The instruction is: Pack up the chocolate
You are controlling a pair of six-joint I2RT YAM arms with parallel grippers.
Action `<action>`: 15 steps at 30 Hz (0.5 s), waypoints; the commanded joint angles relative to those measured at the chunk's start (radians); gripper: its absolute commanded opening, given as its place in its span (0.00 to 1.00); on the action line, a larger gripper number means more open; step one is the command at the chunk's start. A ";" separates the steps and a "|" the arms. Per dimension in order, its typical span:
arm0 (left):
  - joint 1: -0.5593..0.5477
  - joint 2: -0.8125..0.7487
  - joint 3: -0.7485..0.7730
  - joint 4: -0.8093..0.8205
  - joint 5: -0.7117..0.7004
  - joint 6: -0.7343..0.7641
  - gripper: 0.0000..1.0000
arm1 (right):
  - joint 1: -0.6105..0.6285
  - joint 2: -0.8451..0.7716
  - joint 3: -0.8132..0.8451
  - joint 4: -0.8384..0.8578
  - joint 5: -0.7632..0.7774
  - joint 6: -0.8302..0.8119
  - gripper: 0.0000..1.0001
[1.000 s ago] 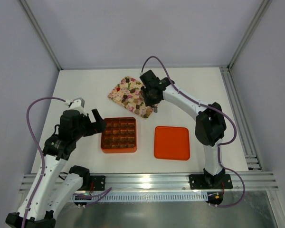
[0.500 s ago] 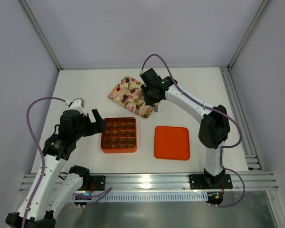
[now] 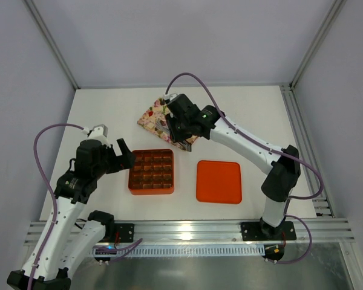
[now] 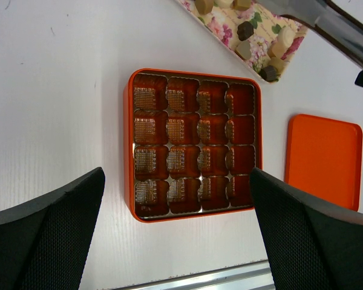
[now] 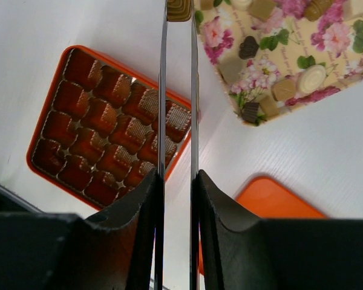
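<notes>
Several chocolates (image 5: 248, 47) lie on the pink-and-cream floral tray (image 3: 151, 115), which also shows in the right wrist view (image 5: 272, 66). The orange grid box (image 3: 131, 172) sits in front of the tray, and the cells in view hold no chocolate (image 4: 128, 145). My right gripper (image 3: 176, 132) hovers over the tray's near edge, just behind the box. Its black fingers clamp long thin metal tongs (image 5: 178, 36), which hold a tan chocolate (image 5: 179, 8) at their tips. My left gripper (image 3: 124, 157) is open and empty at the box's left side (image 4: 178, 241).
The orange lid (image 3: 219, 181) lies flat to the right of the box, also visible in the left wrist view (image 4: 323, 160). A metal rail runs along the table's near edge, and walls enclose the other sides.
My right gripper has moved left and nearer from the tray's right end to its near edge, towards the grid box. The left arm has not moved.
</notes>
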 commanded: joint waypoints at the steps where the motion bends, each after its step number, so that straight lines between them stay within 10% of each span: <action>1: 0.004 -0.008 0.002 0.036 -0.016 0.010 1.00 | 0.047 -0.048 0.001 0.034 -0.009 0.032 0.18; 15: 0.004 -0.034 0.005 0.032 -0.047 0.007 1.00 | 0.190 0.076 0.035 0.090 -0.052 0.092 0.17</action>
